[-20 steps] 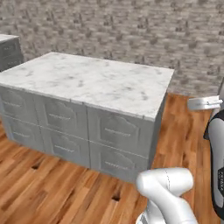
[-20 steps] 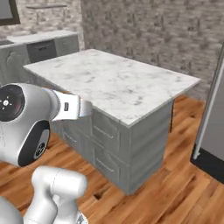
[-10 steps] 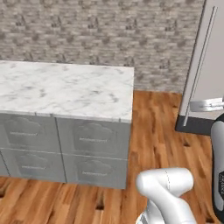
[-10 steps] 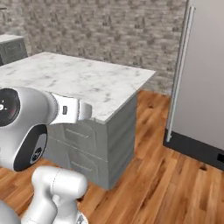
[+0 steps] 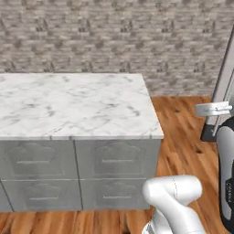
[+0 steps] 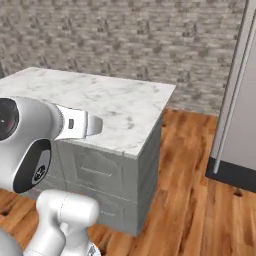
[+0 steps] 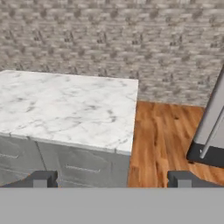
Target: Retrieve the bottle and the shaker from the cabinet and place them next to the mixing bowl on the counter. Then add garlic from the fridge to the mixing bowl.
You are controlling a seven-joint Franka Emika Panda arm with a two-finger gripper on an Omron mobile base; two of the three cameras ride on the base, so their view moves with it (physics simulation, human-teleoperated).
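Observation:
The fridge [image 6: 241,95] is a tall grey appliance with its door closed, standing on the wood floor at the right; its edge also shows in the left base view [image 5: 225,77] and in the hand view [image 7: 211,127]. My gripper [image 7: 113,179] is open, fingertips [image 7: 43,178] wide apart with nothing between them, held in the air and facing the island and the fridge's foot. The bottle, the shaker, the cabinet, the mixing bowl and the garlic are out of view.
A kitchen island [image 5: 73,107] with a white marble top and grey drawer fronts stands to the left front [image 6: 105,100]. A strip of wood floor [image 6: 190,170] runs between the island and the fridge. A grey stone wall [image 5: 114,36] closes the back.
The whole picture has shifted: the base has moved and turned, so the island slid left in the views and the fridge came into view at the right. The gripper stays open.

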